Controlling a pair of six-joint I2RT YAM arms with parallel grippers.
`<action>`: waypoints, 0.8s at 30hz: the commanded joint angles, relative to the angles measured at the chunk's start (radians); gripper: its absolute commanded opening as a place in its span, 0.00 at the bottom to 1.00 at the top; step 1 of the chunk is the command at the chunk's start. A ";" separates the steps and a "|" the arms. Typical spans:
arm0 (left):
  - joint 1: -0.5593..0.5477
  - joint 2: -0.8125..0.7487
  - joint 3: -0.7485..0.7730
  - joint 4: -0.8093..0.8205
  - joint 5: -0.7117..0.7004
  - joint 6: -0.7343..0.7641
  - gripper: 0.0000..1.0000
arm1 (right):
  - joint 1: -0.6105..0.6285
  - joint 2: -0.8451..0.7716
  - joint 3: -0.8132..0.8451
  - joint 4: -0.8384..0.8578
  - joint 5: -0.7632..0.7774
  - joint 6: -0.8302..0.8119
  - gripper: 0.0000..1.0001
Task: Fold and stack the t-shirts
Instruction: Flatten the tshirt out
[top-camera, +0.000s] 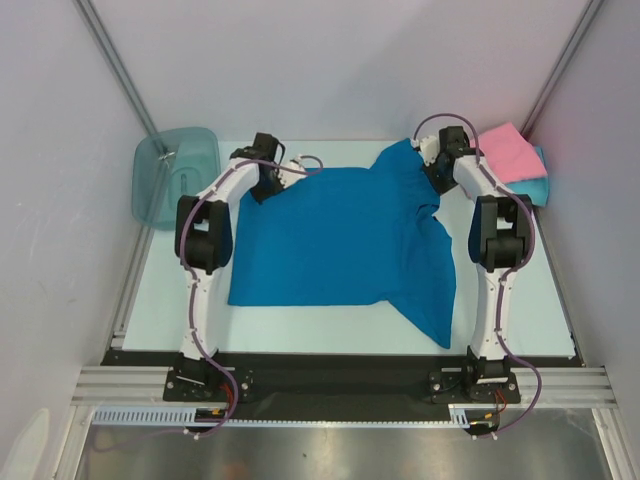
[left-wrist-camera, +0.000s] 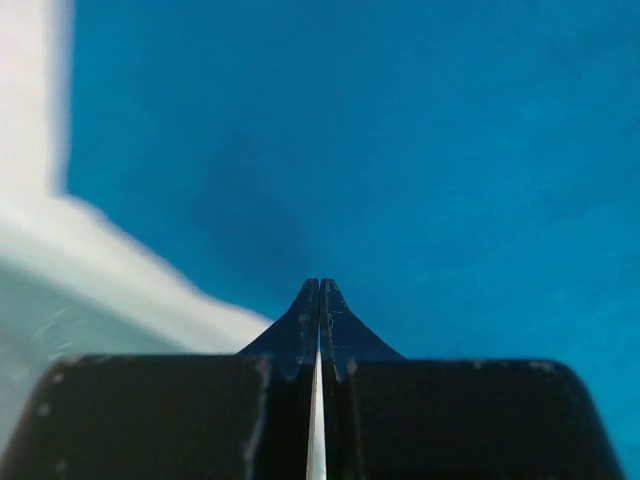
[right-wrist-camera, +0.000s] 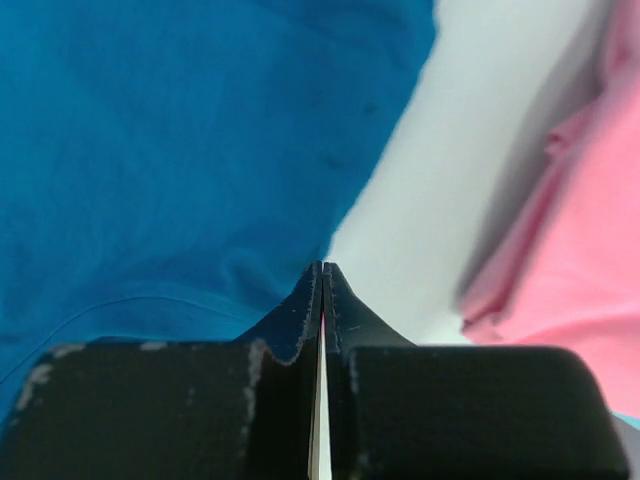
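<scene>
Found the blue shirt (top-camera: 340, 235) spread nearly flat across the middle of the table (top-camera: 160, 300). Judged its long axis to run left to right: straight hem toward the left arm, sleeves flaring at the right, one at the far edge and one at the near edge. Noted some rumpling along the right side.

Saw the left gripper (top-camera: 268, 170) down at the far left corner of that shirt, fingers pressed together with only a sliver of light between them, tips over blue cloth just inside its edge. Saw the right gripper (top-camera: 440, 160) at the far right, by the far sleeve, likewise closed, tips right at the border between blue cloth and bare table. Could not tell from either wrist view whether any cloth was pinched between the tips.

Placed the bulk of the shirt on the near side of both grippers, so reckoned any fold from here would carry the far edge toward the arm bases. Counted each arm nearest its own far corner, neither close to the near edge.

Spotted the pink shirt (top-camera: 510, 150) folded in the far right corner on top of the turquoise shirt (top-camera: 540, 188), just beside the right gripper but apart from the blue cloth. Left the teal bin (top-camera: 175, 180) at the far left, off the cloth.
</scene>
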 joint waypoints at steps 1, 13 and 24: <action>-0.004 0.035 0.051 -0.100 0.062 0.034 0.00 | 0.007 0.003 0.023 -0.028 -0.040 -0.012 0.00; -0.016 0.108 0.120 -0.160 0.050 0.032 0.00 | 0.028 0.029 0.027 -0.041 -0.051 -0.015 0.00; -0.018 0.167 0.169 -0.165 -0.019 0.017 0.00 | 0.025 0.103 0.040 -0.094 -0.047 -0.018 0.00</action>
